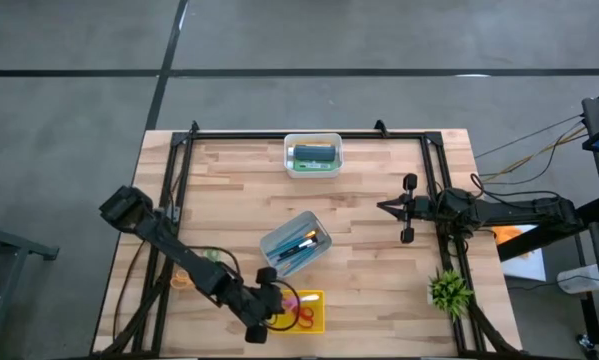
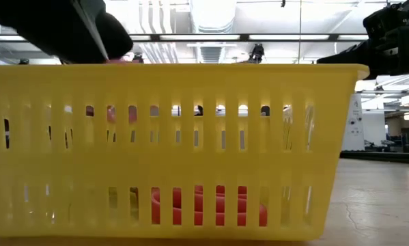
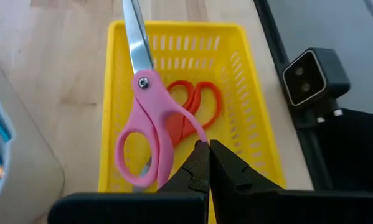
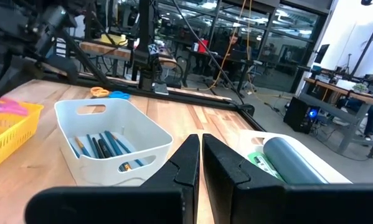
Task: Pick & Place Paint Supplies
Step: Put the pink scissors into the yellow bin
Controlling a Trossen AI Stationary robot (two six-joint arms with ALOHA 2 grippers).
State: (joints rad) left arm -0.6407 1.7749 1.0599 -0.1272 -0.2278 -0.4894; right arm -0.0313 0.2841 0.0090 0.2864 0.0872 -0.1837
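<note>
Brushes: lying in the white bin at mid-table, long axes running diagonally along the bin's length; the right wrist view is showing blue handles side by side in the bin, with an orange-brown one among them.
Tubes: a green and dark blue bundle is sitting in the far white tray at the table's back edge, long axis running left to right; single tubes are too small to tell apart. In the right wrist view a dark green cylinder is lying there.
Left gripper: hanging over the yellow basket at the near edge, fingers pinched shut on a pink scissors handle loop; the blades are pointing away from the gripper, tip cut off by the frame.
Red scissors: lying in the basket under the pink pair, partly covered.
Right gripper: waiting above the table's right side, fingers nearly closed, holding nothing.
Hidden: the low view is filled by the basket wall; red, some pink and bits of the room show through the slots.
Plant: standing at the near right corner.
Surface: a light wood plank table with a black frame.
Room: grey floor; benches, racks and cables beyond.
</note>
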